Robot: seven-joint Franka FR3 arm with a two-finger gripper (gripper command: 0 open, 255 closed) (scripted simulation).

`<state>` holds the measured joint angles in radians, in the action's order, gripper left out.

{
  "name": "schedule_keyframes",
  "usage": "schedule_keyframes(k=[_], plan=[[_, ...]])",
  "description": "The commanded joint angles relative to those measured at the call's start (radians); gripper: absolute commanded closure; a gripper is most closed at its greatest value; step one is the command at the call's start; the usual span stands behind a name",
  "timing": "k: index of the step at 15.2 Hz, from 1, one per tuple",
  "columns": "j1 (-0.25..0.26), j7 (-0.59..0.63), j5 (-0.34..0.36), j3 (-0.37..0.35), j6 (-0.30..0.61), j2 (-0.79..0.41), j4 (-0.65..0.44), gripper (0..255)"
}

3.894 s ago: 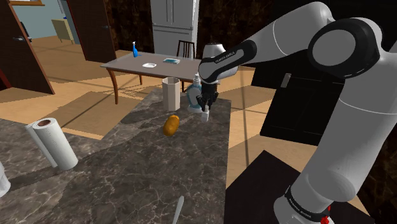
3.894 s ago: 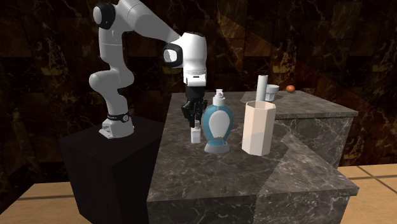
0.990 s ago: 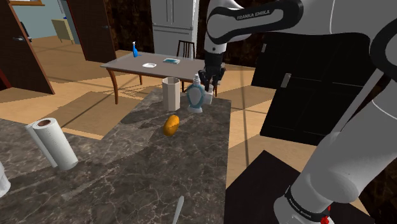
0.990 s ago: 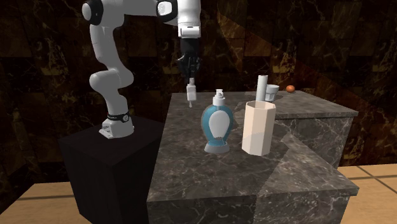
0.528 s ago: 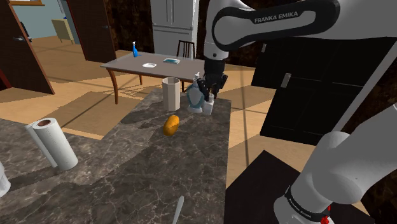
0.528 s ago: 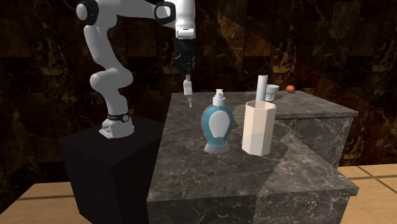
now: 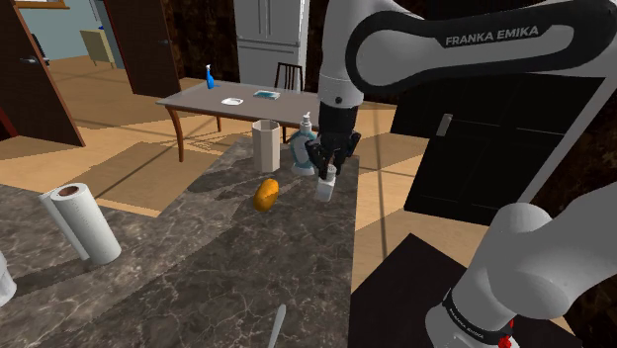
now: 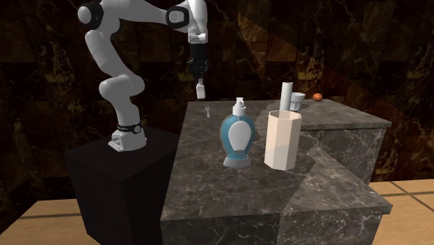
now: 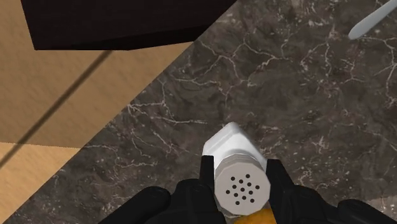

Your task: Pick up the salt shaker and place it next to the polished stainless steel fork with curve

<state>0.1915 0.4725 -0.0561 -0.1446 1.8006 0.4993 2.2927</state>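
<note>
My black gripper [image 7: 325, 175] is shut on a white salt shaker [image 7: 325, 189] and holds it in the air above the dark marble counter [image 7: 227, 267]. In the wrist view the fingers [image 9: 207, 175] clasp the shaker [image 9: 238, 172], whose holed cap faces the camera. From the second exterior view the shaker [image 8: 200, 90] hangs under the gripper [image 8: 199, 78], well above the counter's left side. A silver fork [image 7: 277, 326] lies near the counter's front edge in the shoulder view. The fork [image 9: 375, 18] also lies ahead of the gripper, and the fork [image 8: 210, 111] looks small from the second exterior view.
A blue and white soap dispenser [image 7: 304, 153] and a tall white container [image 7: 264, 144] stand behind the gripper. An orange lump [image 7: 266, 194] lies beside it. A paper towel roll [image 7: 84, 225] stands at the shoulder view's left. The black stand [image 9: 114, 22] borders the counter.
The arm has carried the shaker away from the soap dispenser, along the counter toward the stand and fork. The grip on the shaker stays the same.
</note>
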Motion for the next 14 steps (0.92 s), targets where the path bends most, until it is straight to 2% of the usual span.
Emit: schedule_keyframes(k=[1,7,14], plan=[[0.021,0.046,-0.021,-0.035,-0.004,0.028,0.023,255],[0.086,0.176,-0.09,-0.135,-0.032,0.108,0.067,255],[0.159,0.338,-0.176,-0.265,-0.058,0.15,0.066,255]])
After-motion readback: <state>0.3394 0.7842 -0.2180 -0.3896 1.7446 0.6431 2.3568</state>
